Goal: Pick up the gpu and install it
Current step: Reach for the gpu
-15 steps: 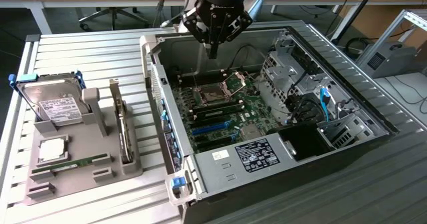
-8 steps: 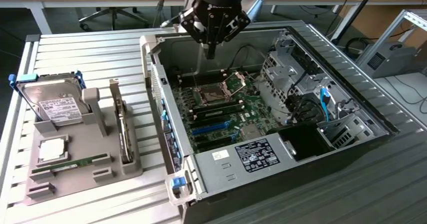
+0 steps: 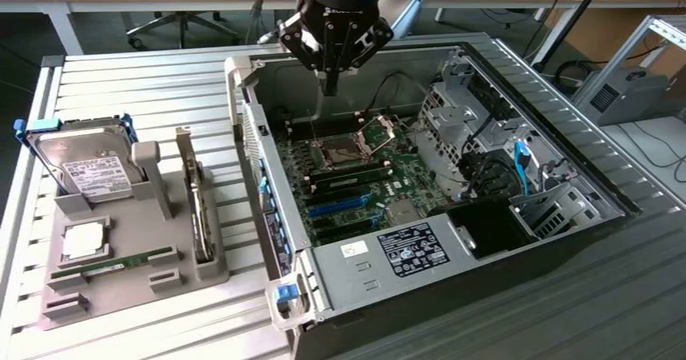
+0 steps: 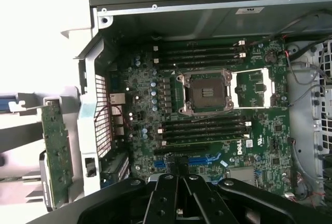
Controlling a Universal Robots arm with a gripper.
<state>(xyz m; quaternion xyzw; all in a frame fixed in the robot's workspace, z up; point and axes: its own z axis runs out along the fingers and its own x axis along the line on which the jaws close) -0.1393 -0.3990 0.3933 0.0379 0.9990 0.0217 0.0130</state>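
In the exterior view the open case (image 3: 354,292) lies on its side, and the grey tray (image 3: 118,300) sits at nine o'clock of it. The motherboard (image 3: 407,175) covers the case floor. The gripper (image 3: 330,88) hangs over the board's twelve o'clock end with its claw pinched to a narrow point and holding nothing. A hard drive (image 3: 91,171) stands at the tray's eleven o'clock corner. The gpu (image 3: 196,207) is untouched, standing on edge in a slot along the tray's three o'clock side, well apart from the claw. The risks look like these: the card is thin and upright, so a skewed or off-centre pinch could tip it in its slot or knock it against the tray's post. The fingers also hang above the uncovered socket (image 3: 340,149), where a careless dip could bend pins. A card brought in tilted could jam at the blue slot (image 3: 343,206).
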